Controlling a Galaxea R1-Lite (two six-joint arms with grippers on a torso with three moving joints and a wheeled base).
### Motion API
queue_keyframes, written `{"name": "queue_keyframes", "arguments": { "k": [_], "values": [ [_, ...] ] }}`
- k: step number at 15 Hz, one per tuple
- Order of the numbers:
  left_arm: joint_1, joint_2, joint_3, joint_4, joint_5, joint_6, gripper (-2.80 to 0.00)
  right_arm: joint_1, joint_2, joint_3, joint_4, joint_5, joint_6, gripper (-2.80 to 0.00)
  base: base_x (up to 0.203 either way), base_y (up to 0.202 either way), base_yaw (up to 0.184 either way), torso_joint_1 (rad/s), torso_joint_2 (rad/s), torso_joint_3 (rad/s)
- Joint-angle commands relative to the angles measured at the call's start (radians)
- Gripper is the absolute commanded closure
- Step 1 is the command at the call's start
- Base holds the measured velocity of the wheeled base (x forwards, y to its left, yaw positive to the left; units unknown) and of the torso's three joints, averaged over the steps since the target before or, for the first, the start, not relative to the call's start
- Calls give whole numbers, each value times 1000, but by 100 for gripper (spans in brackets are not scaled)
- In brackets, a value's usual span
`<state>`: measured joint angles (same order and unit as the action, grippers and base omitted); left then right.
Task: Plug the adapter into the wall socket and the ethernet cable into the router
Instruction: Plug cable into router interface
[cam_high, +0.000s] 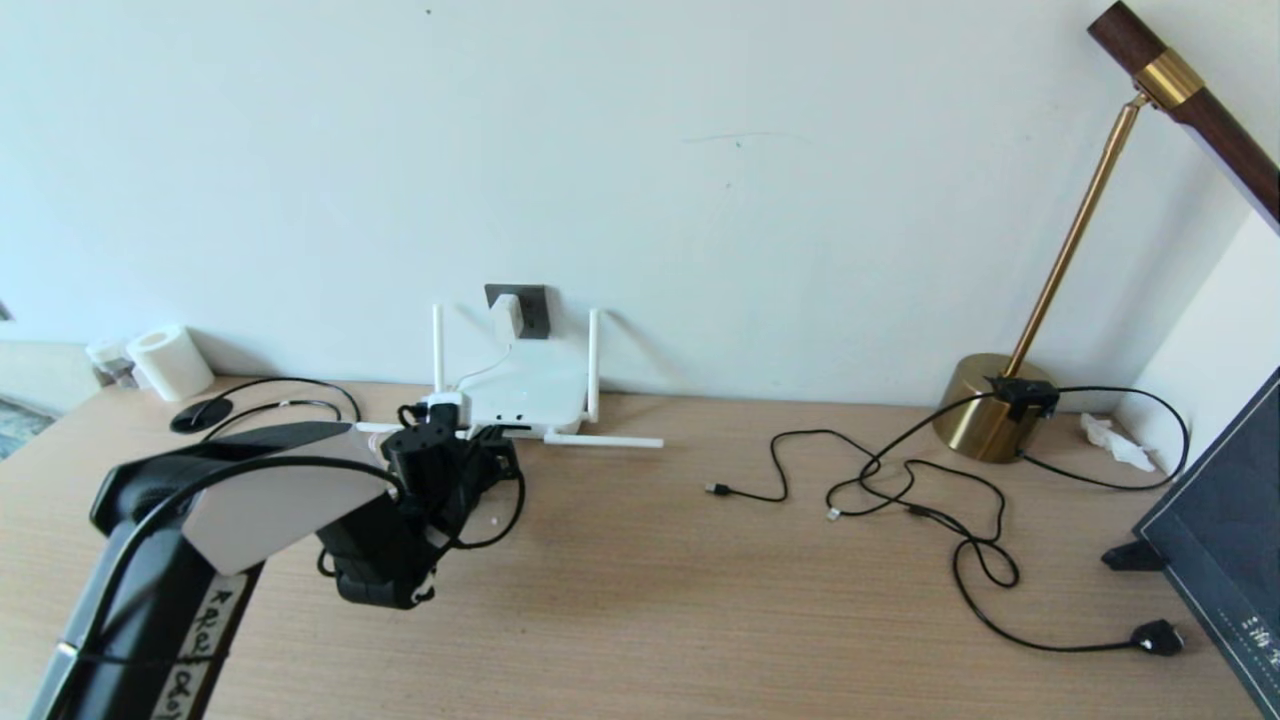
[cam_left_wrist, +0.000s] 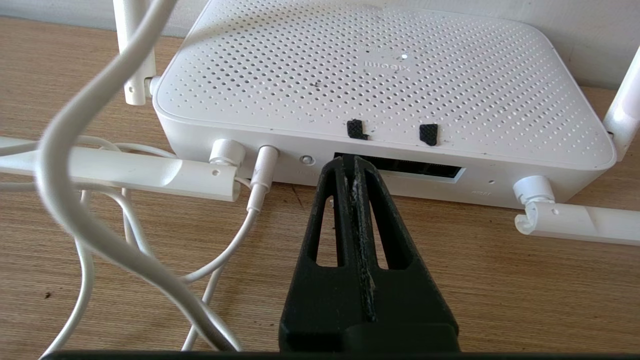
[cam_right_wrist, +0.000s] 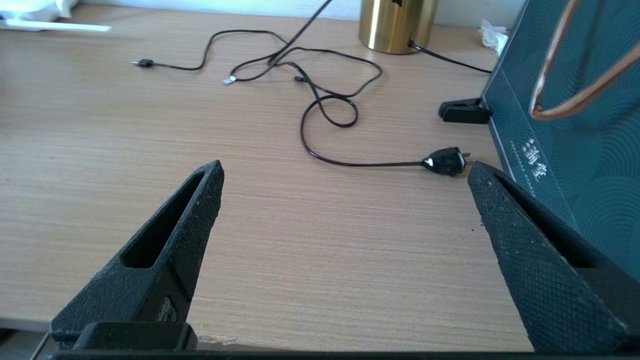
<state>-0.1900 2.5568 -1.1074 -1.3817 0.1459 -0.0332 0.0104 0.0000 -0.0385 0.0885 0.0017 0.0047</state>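
The white router lies flat against the wall, its port row facing me. My left gripper is shut, tips right at the left end of that port row, with a thin black piece of the ethernet cable pinched between them. The arm's own black cable loops back from the left gripper over the table. The white adapter sits in the dark wall socket, and its thin white cord is plugged into the router. My right gripper hangs open over bare table at the right.
Two router antennas lie folded flat on the table. Thin black cables sprawl from the brass lamp base, ending in a black plug. A dark teal box stands at the right edge, a paper roll far left.
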Motion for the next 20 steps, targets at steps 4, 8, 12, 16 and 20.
{"name": "queue_keyframes", "arguments": {
  "k": [4, 8, 12, 16, 20],
  "values": [
    [0, 6, 3, 0, 3, -1, 0, 0, 2, 0, 0, 0, 0, -280, 0, 0, 0, 0, 0, 0],
    [0, 2, 15, 0, 3, 1, 0, 0, 1, 0, 0, 0, 0, -280, 0, 0, 0, 0, 0, 0],
    [0, -4, 28, -7, 3, -4, -280, 0, 0, 0, 0, 0, 0, -280, 0, 0, 0, 0, 0, 0],
    [-1, -14, 65, -44, 3, -2, -280, 0, 2, 0, 0, 0, 0, -280, 0, 0, 0, 0, 0, 0],
    [-2, -78, 145, -66, 3, -2, -280, 0, 0, 0, 0, 0, 0, -280, 0, 0, 0, 0, 0, 0]
  ]
}}
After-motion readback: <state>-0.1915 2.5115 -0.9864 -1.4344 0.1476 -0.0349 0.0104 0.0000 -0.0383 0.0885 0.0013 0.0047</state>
